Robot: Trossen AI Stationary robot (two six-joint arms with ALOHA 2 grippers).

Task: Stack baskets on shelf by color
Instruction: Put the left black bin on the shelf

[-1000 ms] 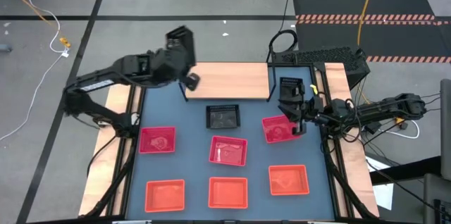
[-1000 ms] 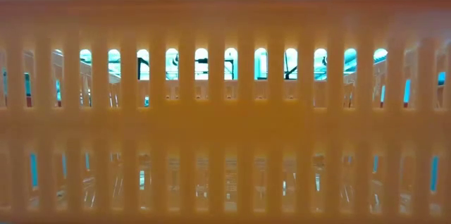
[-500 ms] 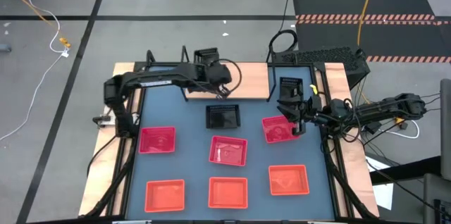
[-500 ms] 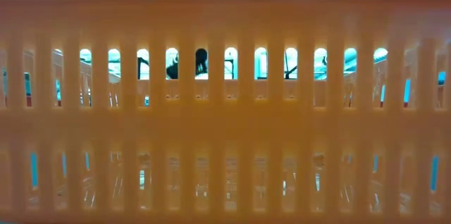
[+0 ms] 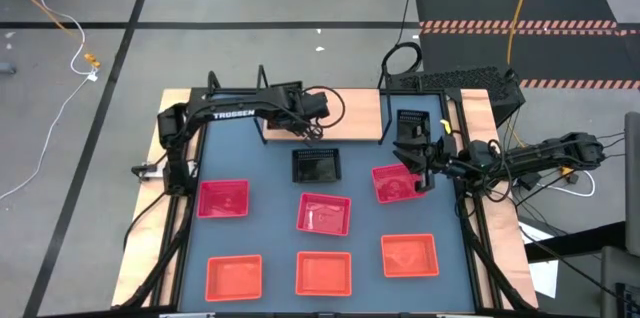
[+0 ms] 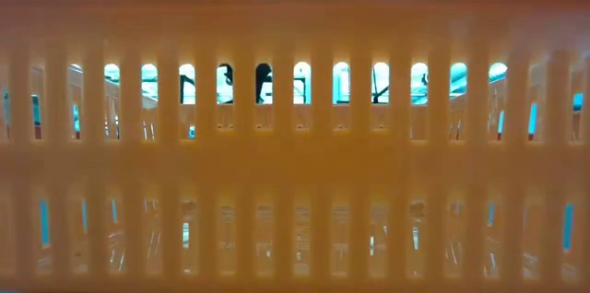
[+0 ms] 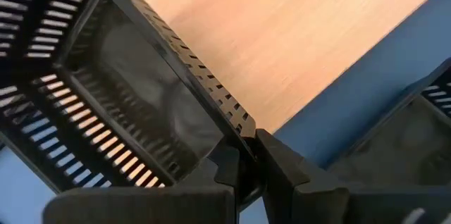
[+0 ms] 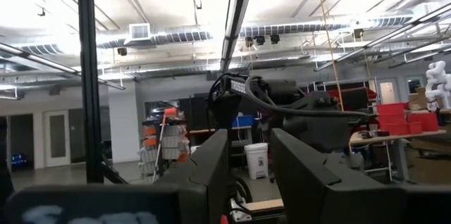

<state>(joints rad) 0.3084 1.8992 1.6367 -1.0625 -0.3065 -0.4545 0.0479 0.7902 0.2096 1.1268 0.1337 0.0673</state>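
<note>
My left gripper is shut on a black basket over the left part of the wooden shelf. A second black basket lies on the blue table just in front of the shelf. A third black basket shows at the shelf's right end. My right gripper stands beside it, open, tipped upward with nothing between its fingers. Three pinkish-red baskets lie flat in the table's middle row. Three orange-red baskets lie along the near edge. My left gripper pinches the black basket's side wall at its top rim, one finger inside the basket and one outside. The fingers come steeply from above. The basket sits tilted in the hold above the shelf board; whether it touches the board I cannot tell.
Black wire uprights stand at both ends of the shelf. An orange basket wall fills the low view. Bare blue table lies between the baskets. Cables and a dark crate sit beyond the far right corner.
My left gripper has swung from high over the shelf's far left corner toward the table's right and come down over the shelf, tipping more steeply downward. The black basket has gone down with it in the shut fingers.
</note>
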